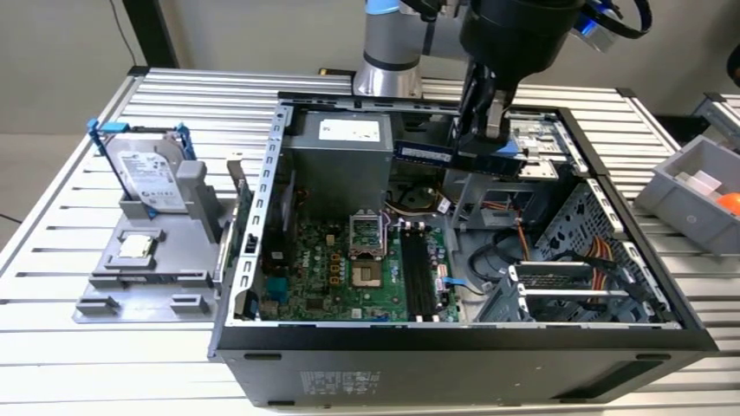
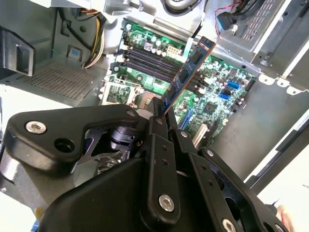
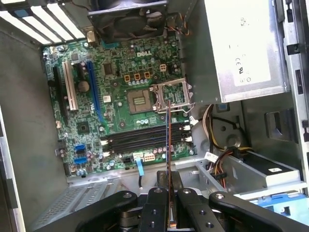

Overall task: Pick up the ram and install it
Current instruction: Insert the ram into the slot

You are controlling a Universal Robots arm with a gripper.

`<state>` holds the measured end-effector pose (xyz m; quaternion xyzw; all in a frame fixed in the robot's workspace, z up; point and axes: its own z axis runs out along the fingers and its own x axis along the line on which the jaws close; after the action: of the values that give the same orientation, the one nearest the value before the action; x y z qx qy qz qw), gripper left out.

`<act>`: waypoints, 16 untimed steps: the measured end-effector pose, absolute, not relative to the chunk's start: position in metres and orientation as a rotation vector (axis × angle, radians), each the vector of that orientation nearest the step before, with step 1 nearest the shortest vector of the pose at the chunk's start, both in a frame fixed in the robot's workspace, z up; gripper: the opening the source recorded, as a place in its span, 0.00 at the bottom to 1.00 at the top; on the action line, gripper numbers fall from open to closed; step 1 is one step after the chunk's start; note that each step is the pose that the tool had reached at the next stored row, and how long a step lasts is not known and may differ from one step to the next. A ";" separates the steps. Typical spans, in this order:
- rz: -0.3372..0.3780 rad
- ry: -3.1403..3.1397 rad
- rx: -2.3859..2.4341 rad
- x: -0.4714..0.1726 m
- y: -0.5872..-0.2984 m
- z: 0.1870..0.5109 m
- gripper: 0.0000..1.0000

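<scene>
The ram (image 1: 445, 155) is a long thin stick that hangs level above the open computer case, over its back half. My gripper (image 1: 483, 139) is shut on it near its middle. In the second wrist view the ram (image 2: 189, 67) juts out from the gripper (image 2: 161, 116) towards the green motherboard (image 2: 212, 104). In the first wrist view the ram (image 3: 168, 140) is edge-on in the gripper (image 3: 168, 186), well above the long black slots (image 3: 140, 141) and crossing them. The slots (image 1: 418, 276) lie on the motherboard (image 1: 329, 269) deep in the case.
A silver power supply (image 1: 341, 152) fills the case's back corner, and a drive cage with cables (image 1: 578, 269) sits on the exterior view's right. A hard drive (image 1: 151, 178) stands in a grey fixture (image 1: 139, 277) on the left. A grey bin (image 1: 694, 195) is at far right.
</scene>
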<state>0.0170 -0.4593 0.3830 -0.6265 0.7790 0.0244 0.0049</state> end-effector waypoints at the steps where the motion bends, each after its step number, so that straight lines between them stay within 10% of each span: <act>1: 0.076 2.446 -1.954 0.017 -0.459 0.383 0.00; 16: 0.075 2.536 -1.832 0.017 -0.459 0.383 0.00</act>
<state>0.0170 -0.4594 0.3830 -0.5854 0.8104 0.0241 0.0062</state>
